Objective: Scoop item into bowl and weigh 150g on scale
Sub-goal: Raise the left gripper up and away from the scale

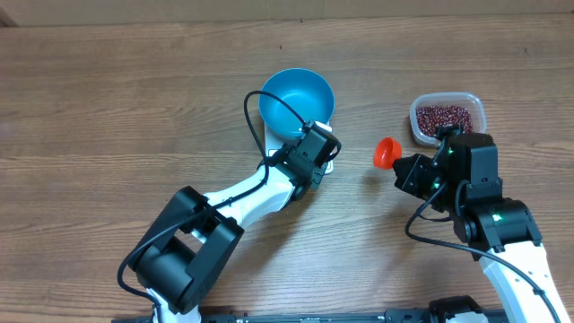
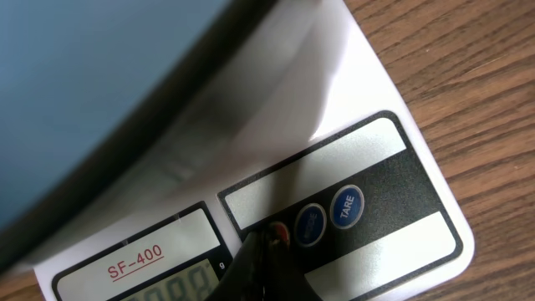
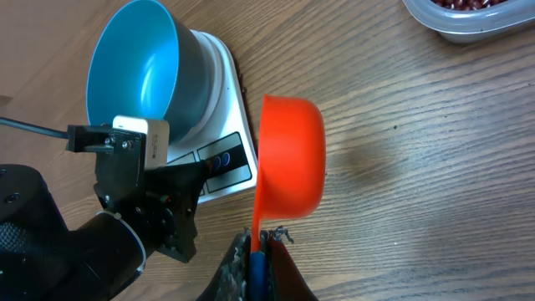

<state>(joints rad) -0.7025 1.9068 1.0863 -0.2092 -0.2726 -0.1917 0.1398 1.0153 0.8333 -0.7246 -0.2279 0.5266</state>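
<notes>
The blue bowl [image 1: 296,97] stands on the white scale [image 1: 330,166], which it mostly covers. My left gripper [image 1: 326,158] is shut, its tips [image 2: 266,241] pressed on a red button beside two blue buttons on the scale's front panel [image 2: 376,192]; the bowl wall [image 2: 84,84] fills the upper left. The dark red beans [image 1: 444,116] lie in a clear tub. My right gripper [image 3: 259,244] is shut on the handle of an orange scoop [image 3: 290,155], held over the table between scale and tub; no beans show in the scoop [image 1: 387,152].
The clear plastic tub [image 1: 475,106] sits at the back right, close behind the right arm; its edge shows in the right wrist view too [image 3: 468,29]. The left arm's cable [image 1: 269,103] loops over the bowl's rim. Bare wood table [image 1: 108,108] lies to the left.
</notes>
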